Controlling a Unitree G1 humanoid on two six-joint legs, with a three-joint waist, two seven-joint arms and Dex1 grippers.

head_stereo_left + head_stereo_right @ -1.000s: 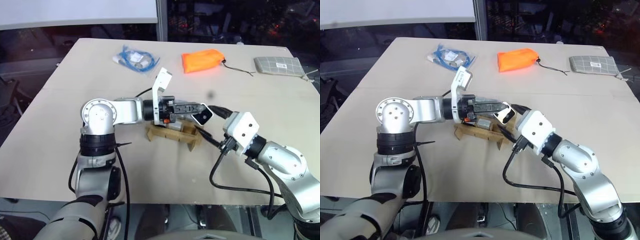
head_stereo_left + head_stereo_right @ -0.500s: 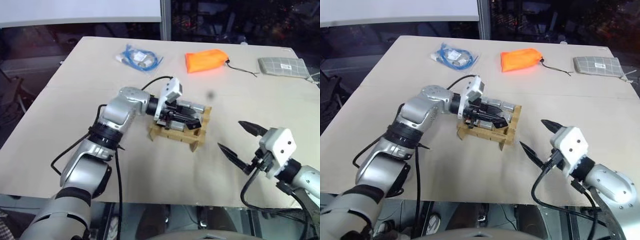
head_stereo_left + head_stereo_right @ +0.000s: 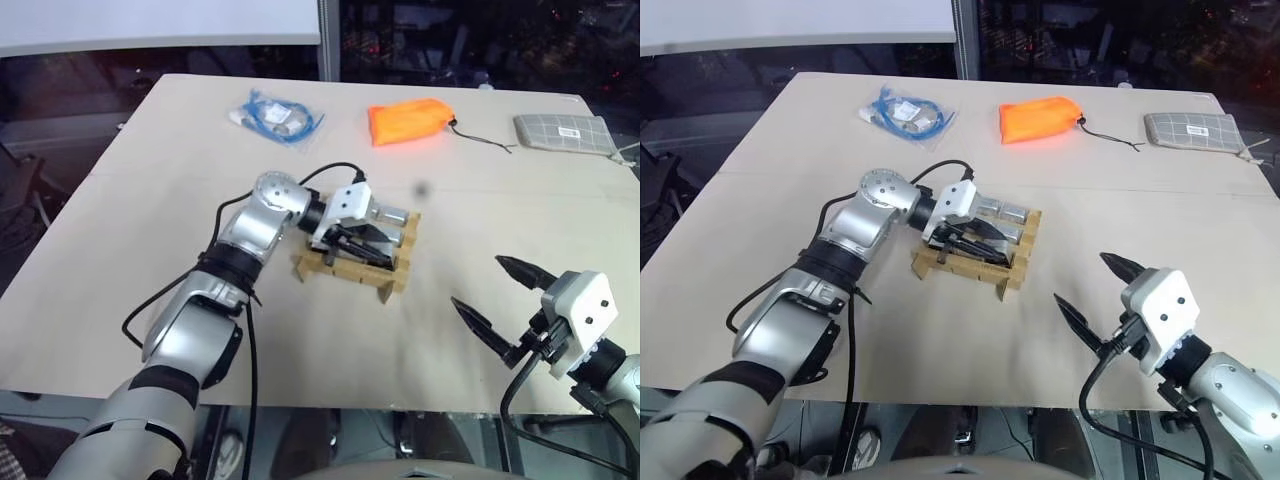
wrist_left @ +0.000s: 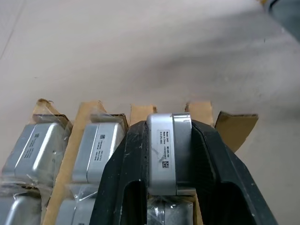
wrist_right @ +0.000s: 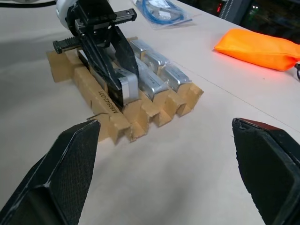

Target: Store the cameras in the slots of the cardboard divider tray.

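In the left eye view, the tan cardboard tray (image 3: 352, 262) sits near the middle of the frame on the table (image 3: 150, 180), with silver cameras (image 3: 392, 217) in its upper slots. The left gripper (image 3: 358, 243) reaches down into the tray. At lower right, the right gripper (image 3: 498, 296) hangs over bare table, its fingers spread wide and empty.

In the left wrist view, two black fingers (image 4: 124, 173) clasp a silver camera (image 4: 168, 154) with a white label, low at centre in an end slot.

In the right wrist view, the tray (image 5: 108, 115) lies at upper left, that camera (image 5: 125, 86) still between the left gripper's fingers.
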